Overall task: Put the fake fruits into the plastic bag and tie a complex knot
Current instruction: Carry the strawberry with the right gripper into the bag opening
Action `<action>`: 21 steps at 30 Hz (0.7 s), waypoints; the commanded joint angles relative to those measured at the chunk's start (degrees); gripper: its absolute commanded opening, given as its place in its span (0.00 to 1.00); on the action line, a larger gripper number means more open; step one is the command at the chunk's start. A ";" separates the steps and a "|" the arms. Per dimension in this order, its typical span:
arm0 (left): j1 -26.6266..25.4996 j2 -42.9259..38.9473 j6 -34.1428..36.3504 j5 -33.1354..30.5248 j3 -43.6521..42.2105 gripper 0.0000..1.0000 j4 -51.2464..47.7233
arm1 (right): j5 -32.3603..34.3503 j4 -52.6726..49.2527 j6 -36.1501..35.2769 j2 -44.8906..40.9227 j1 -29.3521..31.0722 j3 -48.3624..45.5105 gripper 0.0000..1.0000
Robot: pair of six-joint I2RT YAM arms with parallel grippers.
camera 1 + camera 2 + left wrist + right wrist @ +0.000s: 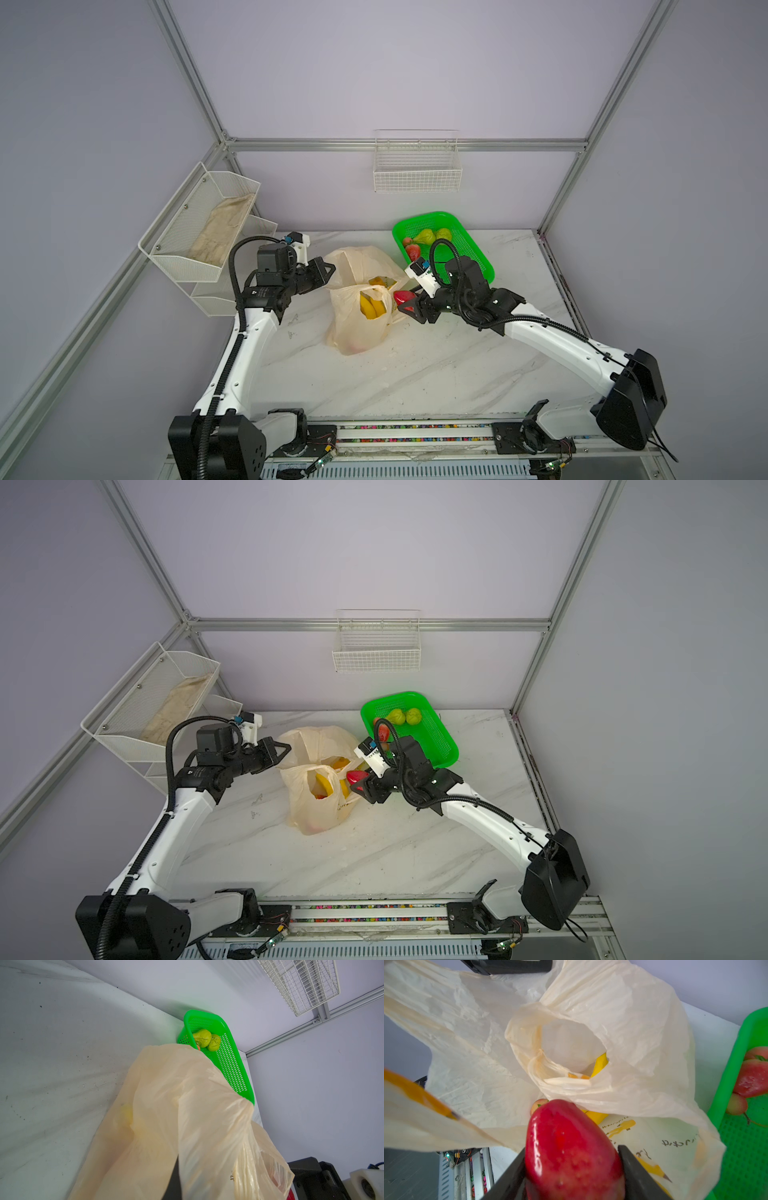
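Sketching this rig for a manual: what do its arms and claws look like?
The left arm and right arm have white shells, black joints and ribbed black cables. The wrists carry white camera blocks with blue plugs. Left claw and right claw are black.

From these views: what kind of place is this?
Most likely a robot lab test cell, not a home: an aluminium frame encloses it, left arm and right arm sit on a rail at a marble-look tabletop, with fake fruits in a green basket.
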 commanded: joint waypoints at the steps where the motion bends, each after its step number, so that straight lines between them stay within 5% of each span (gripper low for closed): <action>1: -0.53 -0.66 -0.79 1.15 1.05 0.00 1.90 | -1.65 5.89 -2.76 4.40 0.99 2.94 0.39; 11: -0.93 -0.57 -1.05 1.40 1.05 0.00 1.92 | -2.47 12.07 -5.03 16.87 3.03 5.80 0.39; 21: -1.19 -0.83 -0.39 1.07 0.75 0.00 1.80 | -0.03 20.52 5.29 27.97 8.31 10.44 0.50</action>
